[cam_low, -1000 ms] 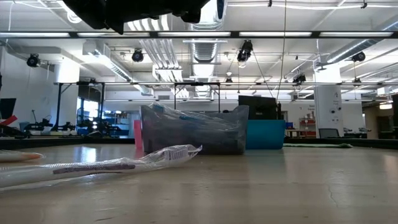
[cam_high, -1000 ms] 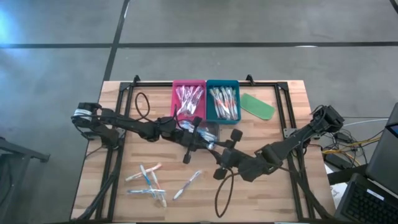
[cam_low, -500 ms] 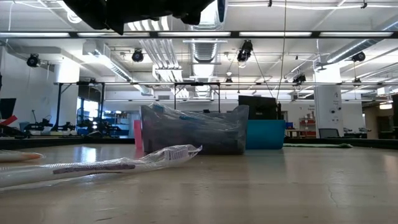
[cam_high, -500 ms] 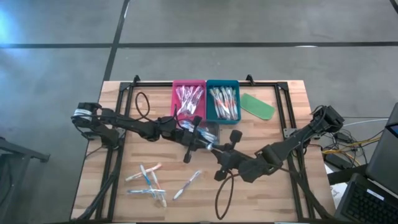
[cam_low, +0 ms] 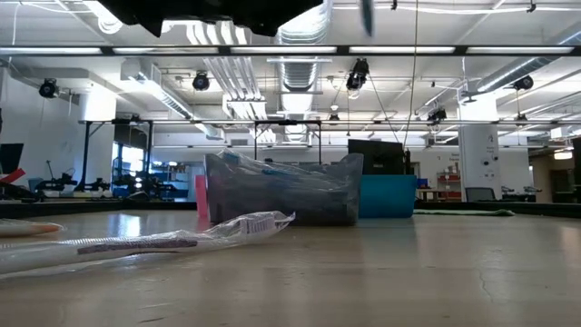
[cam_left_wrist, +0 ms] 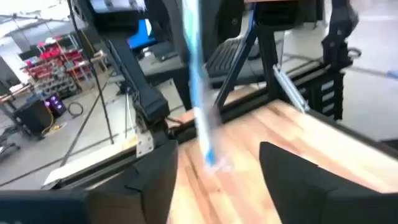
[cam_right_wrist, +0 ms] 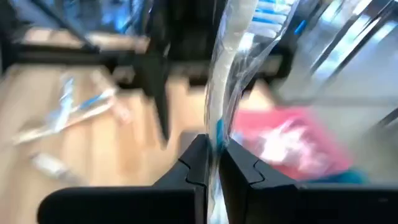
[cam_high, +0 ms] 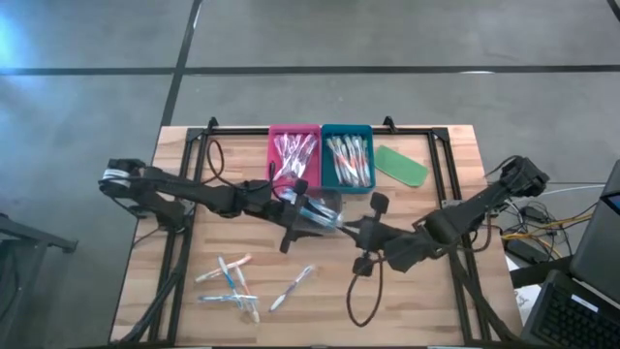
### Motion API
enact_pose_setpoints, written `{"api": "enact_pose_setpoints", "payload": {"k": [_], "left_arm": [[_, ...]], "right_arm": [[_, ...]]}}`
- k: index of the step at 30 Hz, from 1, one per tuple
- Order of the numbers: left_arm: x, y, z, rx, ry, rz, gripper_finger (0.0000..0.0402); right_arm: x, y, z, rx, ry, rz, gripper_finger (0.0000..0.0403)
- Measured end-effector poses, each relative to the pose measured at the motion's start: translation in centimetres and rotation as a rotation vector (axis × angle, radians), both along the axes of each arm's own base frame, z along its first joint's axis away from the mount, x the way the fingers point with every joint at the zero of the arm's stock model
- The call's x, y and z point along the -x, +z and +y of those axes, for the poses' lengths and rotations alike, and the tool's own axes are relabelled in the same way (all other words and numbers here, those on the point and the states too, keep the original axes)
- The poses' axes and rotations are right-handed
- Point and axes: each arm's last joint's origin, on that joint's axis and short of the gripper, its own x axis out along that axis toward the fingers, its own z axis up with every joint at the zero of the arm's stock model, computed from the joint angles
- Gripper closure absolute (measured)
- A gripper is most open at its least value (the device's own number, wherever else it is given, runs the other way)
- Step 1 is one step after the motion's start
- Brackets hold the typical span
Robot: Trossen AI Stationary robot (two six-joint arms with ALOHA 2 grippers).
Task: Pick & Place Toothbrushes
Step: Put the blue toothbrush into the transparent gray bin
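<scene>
Over the middle of the wooden bench (cam_high: 455, 155) your two grippers meet. The right gripper (cam_right_wrist: 212, 163) is clenched on a blue-and-white wrapped toothbrush (cam_right_wrist: 231, 74), its fingers (cam_right_wrist: 194, 165) pinching the lower end so the brush stands up past them. Your left gripper (cam_left_wrist: 214, 165) has its jaws spread wide, and the same brush hangs between its two dark fingers (cam_left_wrist: 152, 177) without touching either.

Toward the bench's far edge you have a pink plastic tray (cam_high: 274, 136) and a teal plastic tray (cam_high: 366, 132) side by side, each holding a heap of wrapped brushes. A flat green oblong piece (cam_high: 401, 165) lies just beside the teal tray. Several loose wrapped toothbrushes (cam_high: 232, 281) lie scattered near the near-left corner, and one more (cam_low: 136, 242) shows close in the low view.
</scene>
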Motion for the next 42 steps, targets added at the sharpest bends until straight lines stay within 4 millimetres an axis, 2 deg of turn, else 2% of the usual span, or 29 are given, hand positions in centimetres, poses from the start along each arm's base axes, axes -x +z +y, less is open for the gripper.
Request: {"api": "enact_pose_setpoints", "payload": {"k": [4,10,15,25,29,33,42], "left_arm": [[0.7,0.5,0.1,-0.016,0.011,0.033,0.0153],[1.4,0.7,0.1,-0.026,0.017,0.074,0.0150],[1.2,-0.2,-0.4,-0.182,0.082,0.141,0.0149],[0.2,-1.7,-5.2,-0.758,0.186,0.144,0.0149],[-0.9,-1.9,-6.4,-0.929,0.300,0.149,0.0149],[-2.7,-2.2,-6.7,-1.066,0.392,0.190,0.0149],[-6.6,-3.6,-8.0,-1.244,0.476,0.276,0.0151]], "right_arm": [[0.9,-1.0,-1.2,-0.194,0.011,0.140,0.0389],[1.2,-3.7,-2.5,-0.397,-0.030,0.444,0.0389],[0.4,-5.2,-2.9,-0.538,0.034,0.605,0.0389],[-0.9,-5.5,-6.6,-0.749,0.042,0.689,0.0390],[-1.2,-5.5,-8.0,-0.778,0.036,0.684,0.0390],[-1.6,-5.4,-8.4,-0.774,0.061,0.655,0.0390],[-1.6,-5.3,-8.3,-0.756,0.091,0.655,0.0390]]}}
